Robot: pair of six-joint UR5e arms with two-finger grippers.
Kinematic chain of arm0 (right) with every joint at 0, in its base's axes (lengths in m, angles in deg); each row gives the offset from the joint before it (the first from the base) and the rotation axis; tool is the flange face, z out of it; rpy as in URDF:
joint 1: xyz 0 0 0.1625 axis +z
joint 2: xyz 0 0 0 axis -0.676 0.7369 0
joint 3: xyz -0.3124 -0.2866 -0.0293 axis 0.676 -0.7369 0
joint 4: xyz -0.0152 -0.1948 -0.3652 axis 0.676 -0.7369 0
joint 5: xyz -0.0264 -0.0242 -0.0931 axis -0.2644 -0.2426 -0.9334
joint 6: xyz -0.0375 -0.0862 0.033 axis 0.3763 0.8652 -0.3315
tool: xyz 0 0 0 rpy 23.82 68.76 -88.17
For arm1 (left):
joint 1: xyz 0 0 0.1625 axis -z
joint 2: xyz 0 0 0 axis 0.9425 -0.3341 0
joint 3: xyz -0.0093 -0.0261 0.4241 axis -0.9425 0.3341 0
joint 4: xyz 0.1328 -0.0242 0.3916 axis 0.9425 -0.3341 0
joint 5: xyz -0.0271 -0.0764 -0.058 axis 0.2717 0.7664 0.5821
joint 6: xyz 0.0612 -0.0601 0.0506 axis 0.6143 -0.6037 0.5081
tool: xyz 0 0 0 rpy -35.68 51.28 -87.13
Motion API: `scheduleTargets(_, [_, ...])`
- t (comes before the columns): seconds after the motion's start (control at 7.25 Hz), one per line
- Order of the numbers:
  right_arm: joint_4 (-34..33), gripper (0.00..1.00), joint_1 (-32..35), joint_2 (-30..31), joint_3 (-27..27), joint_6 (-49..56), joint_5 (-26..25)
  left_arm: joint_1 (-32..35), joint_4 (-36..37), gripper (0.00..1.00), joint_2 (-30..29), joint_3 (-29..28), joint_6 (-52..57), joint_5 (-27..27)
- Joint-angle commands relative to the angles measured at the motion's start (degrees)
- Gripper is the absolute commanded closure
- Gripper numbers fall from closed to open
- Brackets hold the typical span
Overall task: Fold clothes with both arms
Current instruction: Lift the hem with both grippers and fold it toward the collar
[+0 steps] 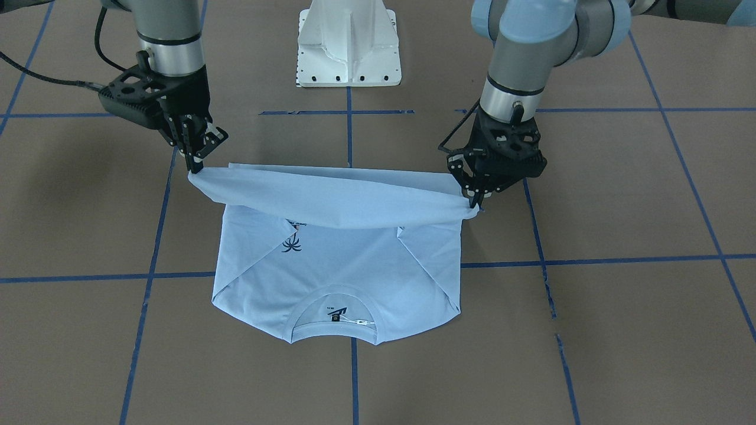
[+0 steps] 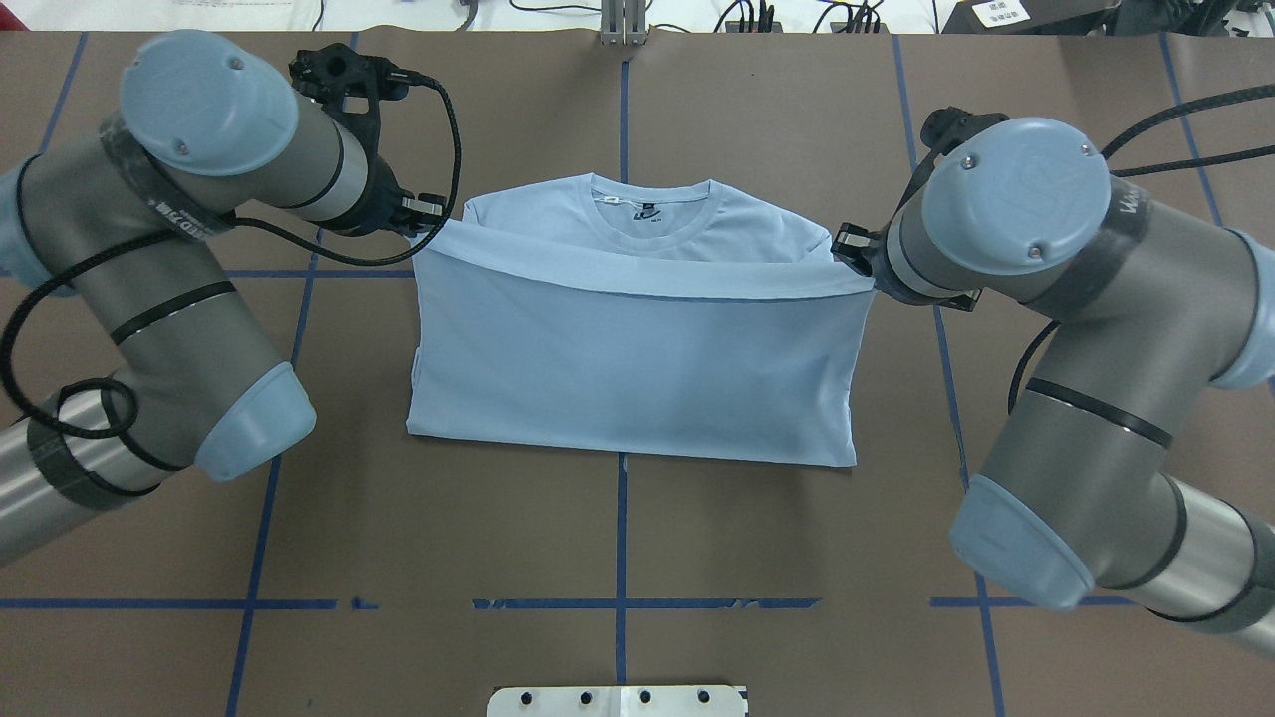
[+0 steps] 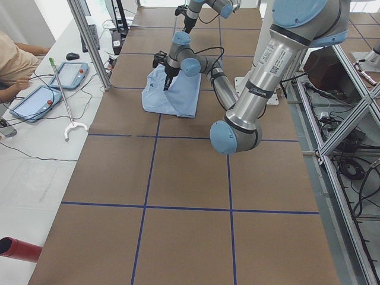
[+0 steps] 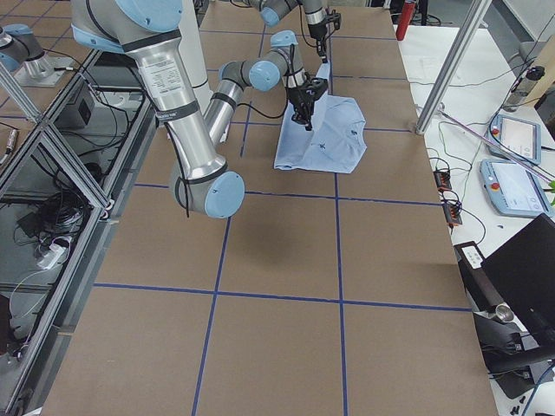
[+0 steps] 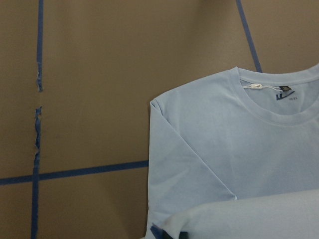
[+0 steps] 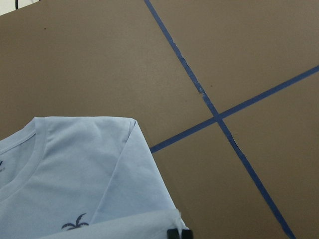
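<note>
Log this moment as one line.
left gripper: gripping T-shirt | right gripper: gripping T-shirt | hem: lifted over chest | collar: flat

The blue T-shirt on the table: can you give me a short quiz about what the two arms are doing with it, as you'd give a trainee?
1. True or false: the T-shirt lies flat with no arm touching it.
2. Relative to the white base, the round neck points: A) toward it; B) away from it; C) sideways.
3. What small dark print shows on the chest?

Key:
1. False. The left arm and right arm each hold one end of a lifted edge in shut jaws.
2. B.
3. A palm tree.
</note>
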State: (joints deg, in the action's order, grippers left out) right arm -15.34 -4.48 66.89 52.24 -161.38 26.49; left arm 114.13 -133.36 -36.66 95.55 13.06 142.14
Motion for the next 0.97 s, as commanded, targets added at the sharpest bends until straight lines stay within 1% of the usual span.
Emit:
scheduleTargets(0.0, [7.8,1.00,1.5,-1.6,-9.1,0.2,-0.3,0.7,-6.1,1.00,-3.1,-9.8,0.9,-0.3])
scheduleTargets(0.14, [10.9,1.00,1.6,-2.5,-13.8,0.4,-0.3,0.7,-9.4,1.00,-5.3,-15.3,0.8,-1.7])
scheduleTargets(0.28, [15.7,1.00,1.7,-2.6,-18.0,1.3,-0.3,0.7,-12.1,1.00,-7.3,-20.9,0.8,-3.1])
scheduleTargets(0.41, [20.2,1.00,1.7,-2.6,-21.9,1.3,-0.3,0.6,-13.7,1.00,-7.4,-23.6,0.9,-3.6])
scheduleTargets(0.55, [22.4,1.00,1.7,-2.6,-23.9,1.3,-0.4,0.6,-14.0,1.00,-7.6,-25.2,1.0,-5.1])
scheduleTargets(0.69, [22.6,1.00,1.6,-2.6,-24.6,1.3,-0.4,0.3,-16.5,1.00,-7.5,-27.3,1.1,-5.1])
scheduleTargets(0.83, [22.7,1.00,1.6,-2.6,-24.8,1.3,-0.4,0.2,-18.6,1.00,-7.5,-28.2,1.4,-5.1])
